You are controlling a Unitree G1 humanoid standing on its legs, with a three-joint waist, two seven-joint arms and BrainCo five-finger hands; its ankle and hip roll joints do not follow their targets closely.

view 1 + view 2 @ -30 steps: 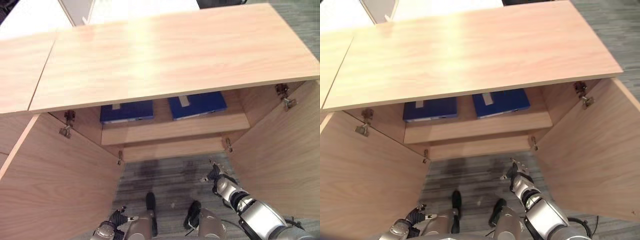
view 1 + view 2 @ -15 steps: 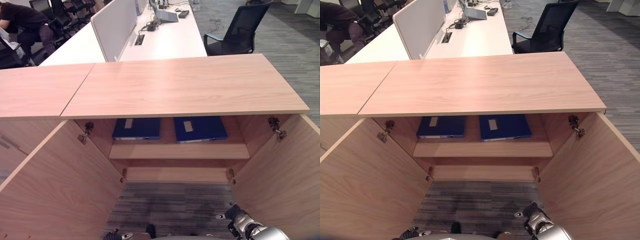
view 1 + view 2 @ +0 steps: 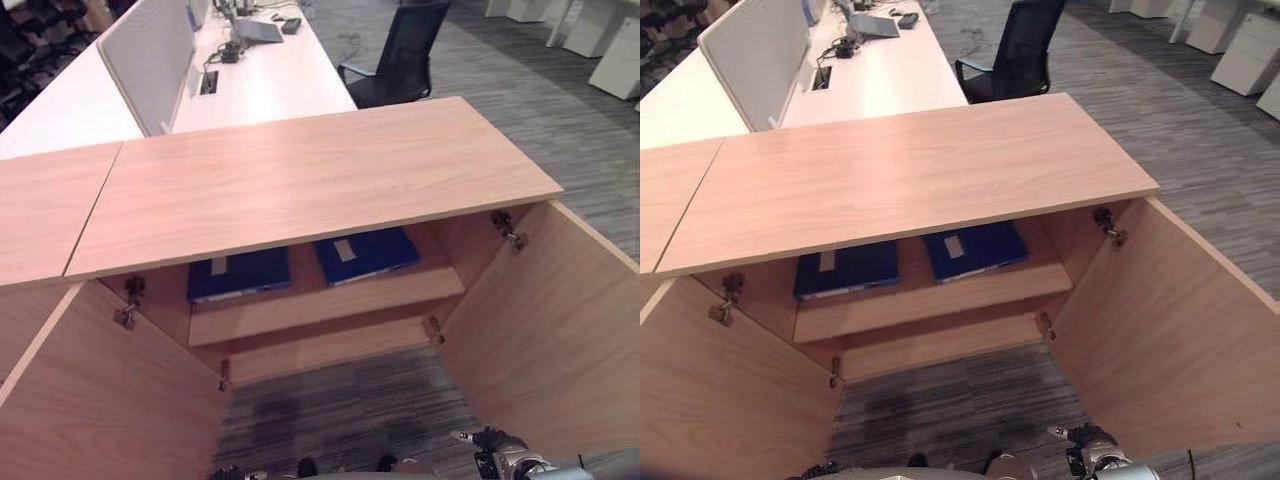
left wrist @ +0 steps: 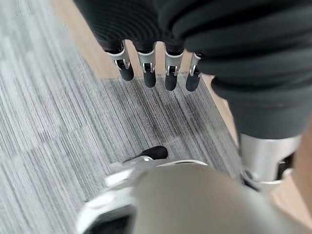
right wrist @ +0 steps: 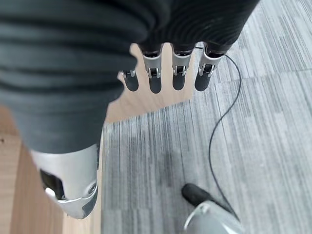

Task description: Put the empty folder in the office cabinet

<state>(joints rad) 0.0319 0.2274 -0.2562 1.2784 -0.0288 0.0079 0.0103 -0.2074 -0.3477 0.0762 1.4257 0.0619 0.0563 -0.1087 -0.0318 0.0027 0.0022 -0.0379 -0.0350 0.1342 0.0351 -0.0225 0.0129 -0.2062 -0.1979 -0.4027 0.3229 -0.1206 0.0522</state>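
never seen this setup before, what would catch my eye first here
The wooden office cabinet stands with both doors swung wide, and two blue folders lie flat side by side on its upper shelf. Low down over the grey carpet, the right hand and the left hand hang with fingers straight and hold nothing. Behind the cabinet stand a white desk and a black office chair.

Two folders are laid side by side on the cabinet (image 3: 300,180) shelf (image 3: 330,300), one (image 3: 240,273) toward its left end, the other (image 3: 366,254) toward its right; a desk (image 3: 250,80) and chair (image 3: 400,60) are placed behind.
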